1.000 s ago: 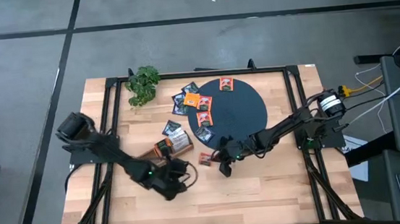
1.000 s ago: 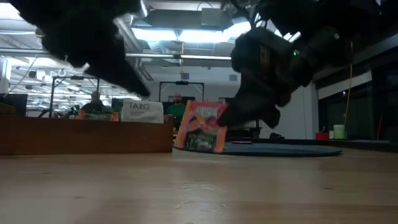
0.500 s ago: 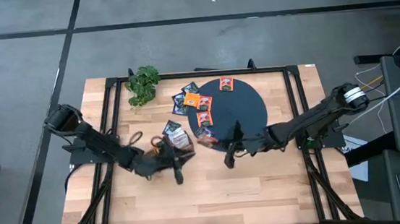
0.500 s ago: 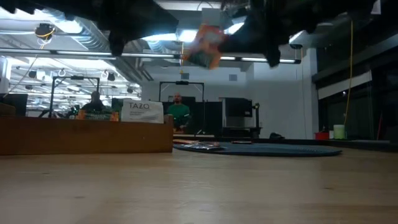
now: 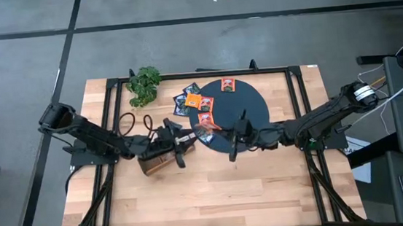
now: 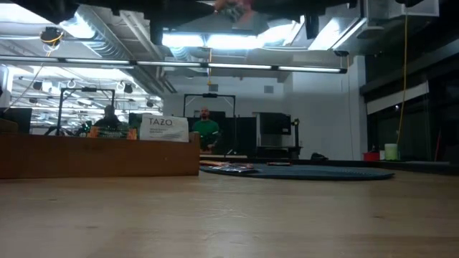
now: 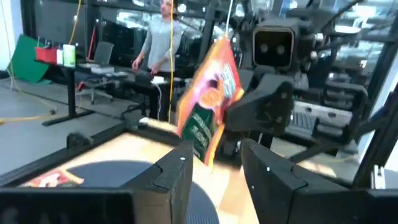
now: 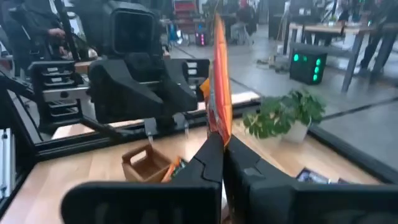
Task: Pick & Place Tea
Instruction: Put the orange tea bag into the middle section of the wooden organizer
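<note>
Tea, one flat square orange sachet [image 8: 219, 87] of glossy foil with a green lower panel, is clamped by its side edge in the right gripper [image 8: 222, 146], whose fingers are pressed together on it. It stands on edge, raised above the table between both arms, its face toward the left gripper [image 7: 214, 163]. That gripper's dark fingers stand apart short of the sachet, not touching it. Below lies the round dark disc [image 5: 248, 105] bearing further sachets [image 5: 206, 120], beside the long wooden compartment tray [image 5: 155, 163].
</note>
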